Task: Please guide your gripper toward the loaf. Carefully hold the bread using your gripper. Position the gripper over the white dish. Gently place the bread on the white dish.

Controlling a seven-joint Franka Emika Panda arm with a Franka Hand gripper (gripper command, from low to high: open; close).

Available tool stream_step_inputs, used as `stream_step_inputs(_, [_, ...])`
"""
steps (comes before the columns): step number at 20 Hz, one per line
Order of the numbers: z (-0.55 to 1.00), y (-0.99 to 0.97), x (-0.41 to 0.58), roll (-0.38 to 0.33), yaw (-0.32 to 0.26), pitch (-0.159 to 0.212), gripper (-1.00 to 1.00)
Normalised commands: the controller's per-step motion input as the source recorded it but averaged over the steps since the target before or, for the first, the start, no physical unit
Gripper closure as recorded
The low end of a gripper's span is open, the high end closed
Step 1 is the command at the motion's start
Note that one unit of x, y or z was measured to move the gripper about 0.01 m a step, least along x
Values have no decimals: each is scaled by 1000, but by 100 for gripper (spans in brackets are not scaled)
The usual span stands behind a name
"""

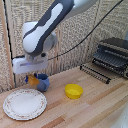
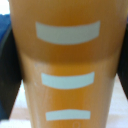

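The bread (image 1: 33, 80) is a small orange-brown chunk held between the fingers of my gripper (image 1: 32, 77), the white block at the end of the arm. It hangs above the table, just past the far rim of the white dish (image 1: 25, 104) and close beside a blue cup (image 1: 43, 82). In the wrist view the bread (image 2: 67, 65) fills the frame, orange with pale stripes, and a dark finger (image 2: 7, 70) shows at each side edge, pressed against it. The dish does not show in the wrist view.
A round yellow bowl (image 1: 74, 90) sits on the wooden table toward the exterior view's right of the cup. A black toaster oven (image 1: 112, 54) with a pulled-out wire rack (image 1: 96, 73) stands at the far right. A bamboo screen forms the back wall.
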Motion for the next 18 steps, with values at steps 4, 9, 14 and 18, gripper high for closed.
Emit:
stream_step_inputs(4, [-486,757,267,-51,92,4,100])
stream_step_inputs(9, [-393,327,87,-164,147,-6,100])
stream_step_inputs(14, [-15,-130,-85,-217,183,-37,100])
stream_step_inputs(18, [132,-150,-16,-125,167,-69,-100])
